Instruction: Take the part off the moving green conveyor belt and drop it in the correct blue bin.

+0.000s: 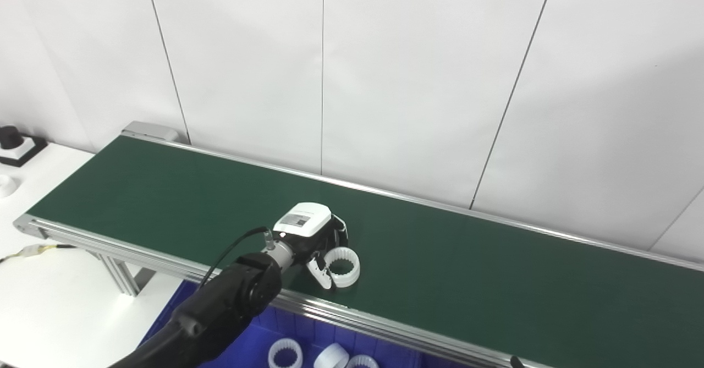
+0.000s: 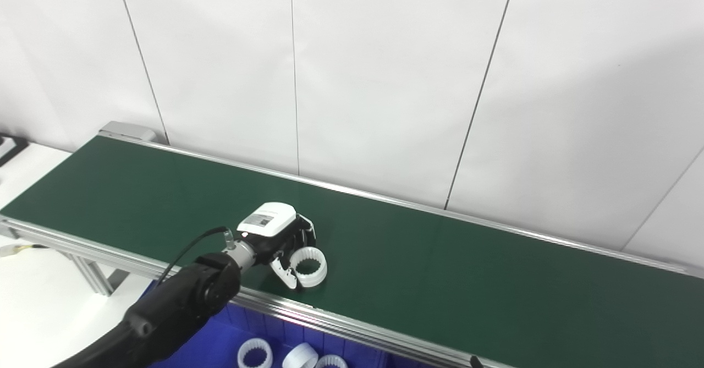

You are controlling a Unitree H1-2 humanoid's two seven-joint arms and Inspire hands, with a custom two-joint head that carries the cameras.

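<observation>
Reaching over the belt [image 1: 165,192] at lower centre, left hand [image 1: 311,236] with fingers [image 1: 319,272] curled beside the white ring [image 1: 342,267], grip uncertain, ring on belt, bin [image 1: 242,346] below holding similar rings [image 1: 285,353]

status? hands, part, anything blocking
Left hand on belt, fingers around the white ring, grip not confirmed. Right hand out of view. Ring still on green belt. Nothing blocking; blue bin below holds similar rings.

Green conveyor belt [image 1: 440,258], white toothed ring [image 1: 342,267] lying on it

Lab or factory test cell: green conveyor belt [image 1: 440,269], aluminium frame, blue bin [image 1: 242,351], white wall panels [image 1: 418,82].
</observation>
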